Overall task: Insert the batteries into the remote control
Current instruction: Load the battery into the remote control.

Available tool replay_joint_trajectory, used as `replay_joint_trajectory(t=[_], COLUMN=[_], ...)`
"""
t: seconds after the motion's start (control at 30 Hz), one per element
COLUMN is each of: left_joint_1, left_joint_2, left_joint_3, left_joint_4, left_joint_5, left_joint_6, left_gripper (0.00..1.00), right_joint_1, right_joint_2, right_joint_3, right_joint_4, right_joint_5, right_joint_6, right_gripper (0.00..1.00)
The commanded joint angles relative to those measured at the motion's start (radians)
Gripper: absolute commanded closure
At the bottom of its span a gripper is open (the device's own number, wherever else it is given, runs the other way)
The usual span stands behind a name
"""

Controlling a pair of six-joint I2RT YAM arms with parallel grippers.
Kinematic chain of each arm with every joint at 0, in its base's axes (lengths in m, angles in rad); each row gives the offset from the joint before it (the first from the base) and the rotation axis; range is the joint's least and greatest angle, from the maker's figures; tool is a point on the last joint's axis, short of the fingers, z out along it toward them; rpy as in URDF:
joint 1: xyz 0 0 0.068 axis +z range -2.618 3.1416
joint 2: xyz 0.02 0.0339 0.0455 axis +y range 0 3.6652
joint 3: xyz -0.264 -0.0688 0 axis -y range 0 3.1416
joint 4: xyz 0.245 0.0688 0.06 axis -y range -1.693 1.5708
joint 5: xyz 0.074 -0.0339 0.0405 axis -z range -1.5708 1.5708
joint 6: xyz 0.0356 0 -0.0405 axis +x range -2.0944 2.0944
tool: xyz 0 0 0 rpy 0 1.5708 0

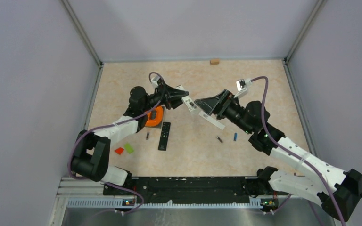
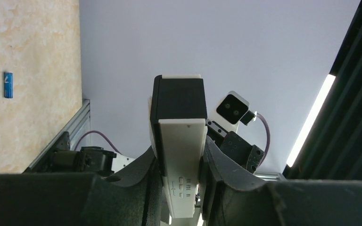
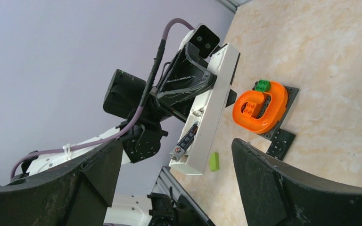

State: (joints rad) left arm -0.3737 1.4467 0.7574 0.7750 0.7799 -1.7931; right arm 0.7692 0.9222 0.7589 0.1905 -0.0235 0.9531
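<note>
My left gripper (image 1: pixel 184 98) is shut on a white remote control (image 1: pixel 190 102) and holds it up above the table. In the left wrist view the remote (image 2: pixel 179 108) stands clamped between the dark fingers (image 2: pixel 226 169). One dark battery (image 3: pixel 187 139) sits tilted in the remote's open compartment (image 3: pixel 206 127), its lower end sticking out. My right gripper (image 3: pixel 176 155) faces that compartment, open and holding nothing. Three batteries lie on the table: a dark one (image 1: pixel 147 136), a silvery one (image 1: pixel 219 139) and a blue one (image 1: pixel 235 136).
A black remote (image 1: pixel 164 135) lies beside an orange ring on a dark plate (image 1: pixel 154 117). Red (image 1: pixel 119 150) and green (image 1: pixel 129 148) blocks lie near the left arm. A small wooden block (image 1: pixel 214 61) sits at the back wall. Grey walls enclose the table.
</note>
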Motion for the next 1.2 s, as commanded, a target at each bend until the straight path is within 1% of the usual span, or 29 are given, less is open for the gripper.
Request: replay_joint_trajectory(t=[0.0,0.1,0.17,0.37,0.47,0.57,0.67,0.87,1.03,1.17], left_joint_1=[0.004,0.005,0.003,0.003,0.003,0.004,0.003,0.002,0.003,0.003], left_joint_2=[-0.031,-0.030,-0.031,-0.065,-0.059,-0.061,-0.066,-0.079,-0.083,-0.090], left_joint_3=[-0.011,-0.017,-0.025,-0.060,-0.065,-0.074,-0.074,-0.064,-0.056,-0.055], left_joint_4=[0.073,0.080,0.122,0.123,0.148,0.155,0.159,0.143,0.145,0.144], left_joint_5=[-0.048,-0.065,-0.077,-0.127,-0.125,-0.126,-0.127,-0.120,-0.111,-0.113], left_joint_6=[-0.082,-0.114,-0.163,-0.218,-0.229,-0.227,-0.219,-0.191,-0.179,-0.165], left_gripper=[1.00,1.00,1.00,1.00,1.00,1.00,1.00,1.00,1.00,1.00], right_joint_1=[-0.002,-0.003,-0.003,-0.003,-0.003,-0.003,-0.004,-0.003,-0.004,-0.003], right_joint_2=[-0.007,0.011,0.021,0.025,0.036,0.053,0.065,0.081,0.086,0.089], right_joint_3=[0.000,-0.007,-0.018,-0.025,-0.016,-0.012,-0.012,-0.012,-0.013,-0.011], right_joint_4=[0.057,0.089,0.120,0.165,0.163,0.161,0.165,0.185,0.191,0.177], right_joint_5=[0.005,-0.024,-0.034,-0.021,-0.023,-0.027,-0.030,-0.027,-0.029,-0.026], right_joint_6=[0.072,0.118,0.140,0.148,0.148,0.153,0.156,0.162,0.175,0.185], right_gripper=[0.14,0.16,0.16,0.21,0.32,0.47,0.54,0.56,0.53,0.54])
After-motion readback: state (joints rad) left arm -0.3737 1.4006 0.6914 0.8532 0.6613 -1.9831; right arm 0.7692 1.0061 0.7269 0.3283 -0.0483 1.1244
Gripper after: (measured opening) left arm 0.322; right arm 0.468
